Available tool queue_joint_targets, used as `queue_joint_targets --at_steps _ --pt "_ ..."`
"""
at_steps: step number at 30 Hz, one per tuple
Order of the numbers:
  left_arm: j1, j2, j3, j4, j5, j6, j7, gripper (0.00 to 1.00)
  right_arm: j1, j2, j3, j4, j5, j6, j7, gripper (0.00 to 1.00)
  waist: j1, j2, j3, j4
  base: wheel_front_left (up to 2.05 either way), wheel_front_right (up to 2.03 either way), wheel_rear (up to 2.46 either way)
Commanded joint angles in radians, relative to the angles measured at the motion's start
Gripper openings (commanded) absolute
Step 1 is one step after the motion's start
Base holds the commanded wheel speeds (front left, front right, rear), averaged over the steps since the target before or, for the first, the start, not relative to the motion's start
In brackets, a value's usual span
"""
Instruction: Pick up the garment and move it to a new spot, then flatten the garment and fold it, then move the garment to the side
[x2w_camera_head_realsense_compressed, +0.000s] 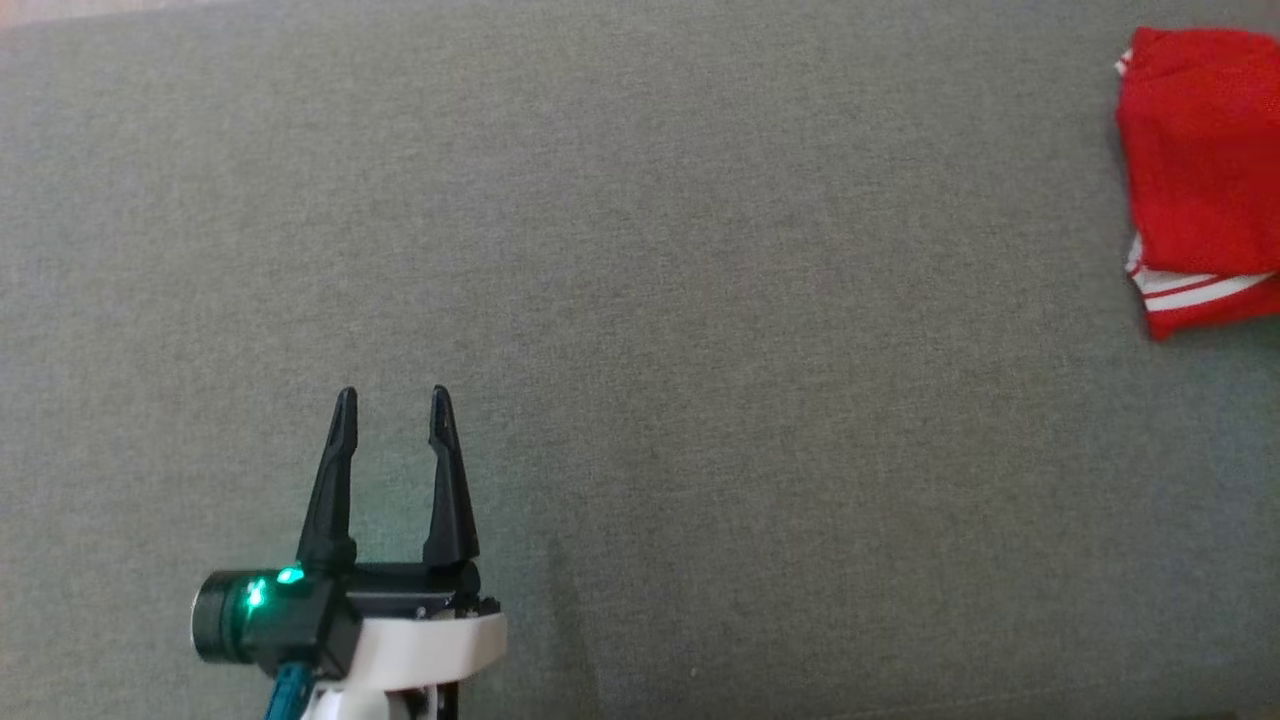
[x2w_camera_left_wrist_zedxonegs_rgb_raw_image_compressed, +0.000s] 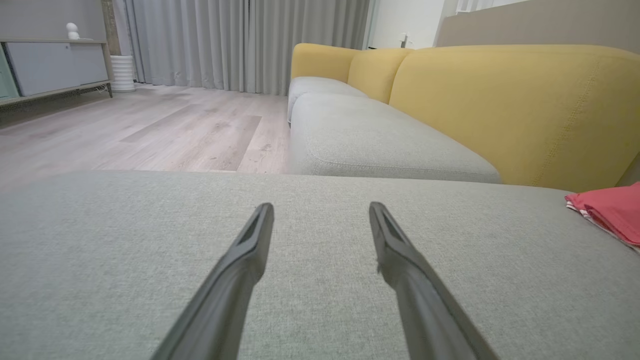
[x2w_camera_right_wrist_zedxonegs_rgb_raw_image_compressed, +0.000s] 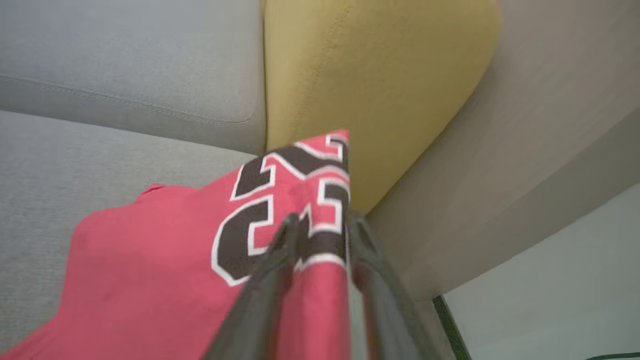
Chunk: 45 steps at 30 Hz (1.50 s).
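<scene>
Garment (x2w_camera_head_realsense_compressed: 1200, 170), red, folded, lies at far right of grey cushion (x2w_camera_head_realsense_compressed: 640, 300), one part loose between right gripper (x2w_camera_right_wrist_zedxonegs_rgb_raw_image_compressed: 324, 221) fingers. Left gripper (x2w_camera_head_realsense_compressed: 393, 395) jaws apart, empty, over cushion, well apart from it.

I see my left gripper (x2w_camera_head_realsense_compressed: 393, 400) at the head view's lower left, 2 fingers spread apart, pointing up. My right gripper (x2w_camera_right_wrist_zedxonegs_rgb_raw_image_compressed: 324, 222) has the garment (x2w_camera_right_wrist_zedxonegs_rgb_raw_image_compressed: 150, 280) loose between its 2 fingers.
</scene>
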Motion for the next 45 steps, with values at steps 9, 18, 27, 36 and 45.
queue_joint_targets --at_steps 9,18,27,36,45 --pt "0.018 -0.007 0.034 0.033 0.011 -0.025 -0.007 1.00 0.218 0.274 0.016 -0.091 -0.002 -0.001 -0.125 1.00 -0.0003 0.0000 -0.154 0.046 0.00 0.00 0.00" --pt "0.111 -0.007 0.050 0.057 0.035 -0.057 -0.007 1.00 0.499 0.556 0.125 -0.272 0.076 -0.001 -0.223 1.00 -0.0003 0.0000 -0.313 0.112 0.00 0.00 0.00" --pt "0.166 -0.007 0.077 0.010 0.059 -0.078 -0.007 1.00 0.813 0.662 -0.095 -0.721 -0.082 -0.001 -0.225 1.00 -0.0003 0.0000 -0.353 0.139 0.00 0.00 0.00" --pt "0.197 -0.007 0.088 -0.039 0.074 -0.094 -0.007 1.00 0.955 0.689 -0.135 -0.804 -0.169 -0.001 -0.225 1.00 -0.0003 0.0000 -0.363 0.130 0.00 0.00 0.00" --pt "0.205 -0.007 0.097 -0.033 0.078 -0.098 -0.007 1.00 0.959 0.694 -0.139 -0.803 -0.181 -0.001 -0.225 1.00 -0.0003 0.0000 -0.369 0.129 0.00 0.00 0.00"
